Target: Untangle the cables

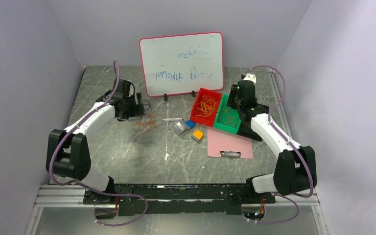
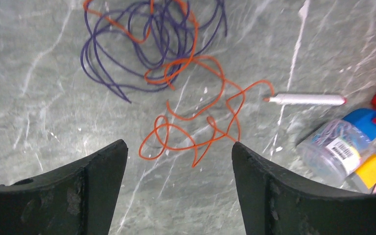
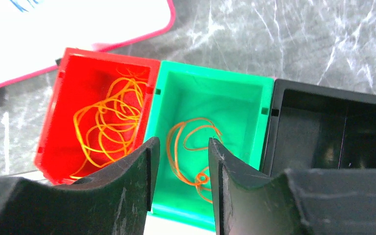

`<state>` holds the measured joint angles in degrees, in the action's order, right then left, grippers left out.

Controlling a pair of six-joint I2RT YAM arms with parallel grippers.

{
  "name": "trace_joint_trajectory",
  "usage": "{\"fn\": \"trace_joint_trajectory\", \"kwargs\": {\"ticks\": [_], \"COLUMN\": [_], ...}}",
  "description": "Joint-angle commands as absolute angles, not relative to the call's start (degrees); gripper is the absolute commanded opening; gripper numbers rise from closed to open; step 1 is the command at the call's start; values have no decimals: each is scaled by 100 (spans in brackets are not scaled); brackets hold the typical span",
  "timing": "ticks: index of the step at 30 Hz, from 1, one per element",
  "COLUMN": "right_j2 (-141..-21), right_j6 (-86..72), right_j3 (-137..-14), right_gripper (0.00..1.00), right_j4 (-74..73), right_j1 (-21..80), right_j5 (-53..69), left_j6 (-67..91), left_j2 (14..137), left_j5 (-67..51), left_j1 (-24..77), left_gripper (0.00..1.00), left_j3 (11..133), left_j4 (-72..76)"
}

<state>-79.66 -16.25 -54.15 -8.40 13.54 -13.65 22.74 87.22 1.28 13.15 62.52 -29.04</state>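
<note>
The cables lie partly as a loose tangle on the table: dark purple loops (image 2: pixel 147 44) with an orange wire (image 2: pixel 200 117) running through and trailing off toward my left gripper. That tangle is small in the top view (image 1: pixel 144 122). My left gripper (image 2: pixel 178 144) hangs open just short of the orange loops, nothing between its fingers. A red bin (image 3: pixel 58 127) holds yellowish-orange cables (image 3: pixel 110 122). The green bin (image 3: pixel 254 98) holds one orange cable (image 3: pixel 191 147). My right gripper (image 3: pixel 182 142) is open above the green bin (image 1: pixel 220 125), gripping nothing.
A black bin (image 3: pixel 333 129) adjoins the green one. A white marker pen (image 2: pixel 306 99), a clear jar with a blue lid (image 2: pixel 335 147) and a yellow block (image 2: pixel 370 170) lie right of the tangle. A whiteboard (image 1: pixel 181 63) stands at the back, a pink clipboard (image 1: pixel 230 144) lies before the bins.
</note>
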Motion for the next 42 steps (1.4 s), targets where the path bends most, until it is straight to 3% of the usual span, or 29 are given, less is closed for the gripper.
{"fn": "trace_joint_trajectory", "kwargs": {"ticks": [1,4,13,24,28,36,42], "right_j2": [-7555,-7429,-7369,-7258,-7134,-6939,-7230], "right_j6": [-1547,-1538,-1512,-1488,-1446,-1809,-1911], "right_j3": [-5356,-5404,-5376,-5298,-5276,-4976,-5146], "right_gripper": [45,45,45,45,45,52,56], "right_j4": [-505,-469,-308,-280,-246,284,464], "right_j1": [1327,1321,1319,1322,1321,1438,2199], "right_j5": [-1228,-1084,-660,-476,-390,348,213], "left_j6": [2595,2771,2975,2778,2762,2632,2454], "left_j2": [8482,8364,8535,9087,9160,8517,7791], "left_j5": [141,118,235,494,550,1167,1401], "left_j1": [1356,1506,1955,1960,1959,1960,1960], "left_gripper": [80,71,58,28,7,7,7], "left_j3": [5868,5552,5208,5248,5338,5913,6374], "left_j4": [-2924,-2818,-2443,-2128,-2089,-2748,-2935]}}
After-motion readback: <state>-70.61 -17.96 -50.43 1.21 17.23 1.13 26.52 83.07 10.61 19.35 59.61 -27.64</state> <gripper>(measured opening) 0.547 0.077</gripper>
